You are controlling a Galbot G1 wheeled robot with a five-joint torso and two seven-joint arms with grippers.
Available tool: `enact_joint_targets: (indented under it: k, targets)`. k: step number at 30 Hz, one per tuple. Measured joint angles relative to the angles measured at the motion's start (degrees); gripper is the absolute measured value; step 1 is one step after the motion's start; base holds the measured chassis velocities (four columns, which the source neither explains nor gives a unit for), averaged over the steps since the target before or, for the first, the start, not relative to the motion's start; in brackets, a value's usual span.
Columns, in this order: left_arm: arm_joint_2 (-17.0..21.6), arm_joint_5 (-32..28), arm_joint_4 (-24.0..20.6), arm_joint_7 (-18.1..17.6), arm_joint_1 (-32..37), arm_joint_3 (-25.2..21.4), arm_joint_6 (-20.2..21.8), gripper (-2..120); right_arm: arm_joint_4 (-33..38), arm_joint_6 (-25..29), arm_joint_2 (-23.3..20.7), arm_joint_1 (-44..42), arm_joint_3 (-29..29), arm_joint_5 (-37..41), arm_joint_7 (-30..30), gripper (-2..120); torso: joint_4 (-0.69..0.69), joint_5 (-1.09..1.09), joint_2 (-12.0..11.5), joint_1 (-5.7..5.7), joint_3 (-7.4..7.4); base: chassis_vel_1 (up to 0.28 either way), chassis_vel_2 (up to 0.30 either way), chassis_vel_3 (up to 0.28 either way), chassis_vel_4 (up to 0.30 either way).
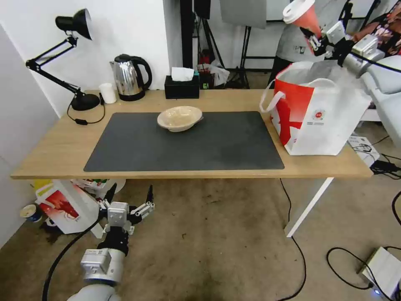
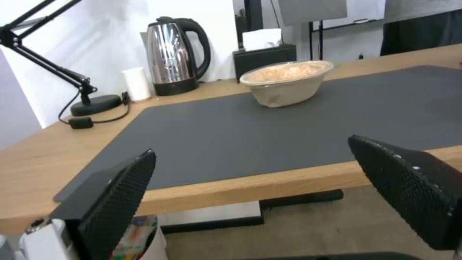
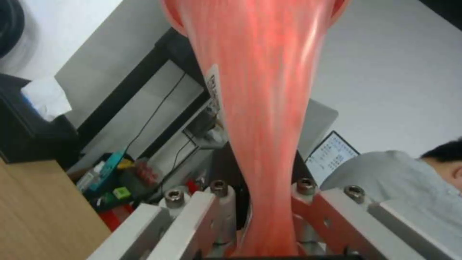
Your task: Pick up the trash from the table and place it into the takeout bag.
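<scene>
On my feed the table (image 1: 50, 154) is a long light-wood slab with a flat, matte dark grey mat (image 1: 188, 142) over its middle. A shallow beige bowl (image 1: 180, 118), round and papery-looking, sits on the mat toward the back edge. At the table's right end stands the takeout bag (image 1: 321, 121), boxy, red and white, with soft white loop handles and a silvery lining at its open mouth.

My right arm reaches high from the right, above the bag's mouth. Its right pincer (image 1: 314, 39) is clamped on the narrow base of a glossy red drink cup (image 1: 307, 16), a tapered cone tilted so its white lid points up and left.

My left arm hangs low in front of the table's near edge; the left pincer (image 1: 129, 196) is spread wide, its textured black fingers (image 2: 115, 202) holding nothing, the bowl well apart beyond them.
</scene>
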Motion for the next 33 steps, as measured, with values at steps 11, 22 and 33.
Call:
enact_joint_targets:
  k: [11, 22, 33]
  targets:
    - [0.0, 0.0, 0.0, 0.0, 0.0, 0.0, 0.0, 100, -4.07, 1.58, 1.23, -0.41, 1.27, -2.08, -0.09, 7, 0.0, -0.01, 0.0, 0.0, 0.0, 0.0, 0.0, 0.0, 0.0]
    - [0.0, 0.0, 0.0, 0.0, 0.0, 0.0, 0.0, 100, -6.52, 2.17, 1.9, 0.36, 1.79, -3.05, -0.45, 7, 0.0, -0.01, 0.0, 0.0, 0.0, 0.0, 0.0, 0.0, 0.0]
    - [0.0, 0.0, 0.0, 0.0, 0.0, 0.0, 0.0, 100, -10.41, 3.85, 3.12, 0.31, 4.25, -8.12, -0.06, 7, -0.01, -0.01, 0.0, 0.0, 0.0, 0.0, 0.0, 0.0, 0.0]
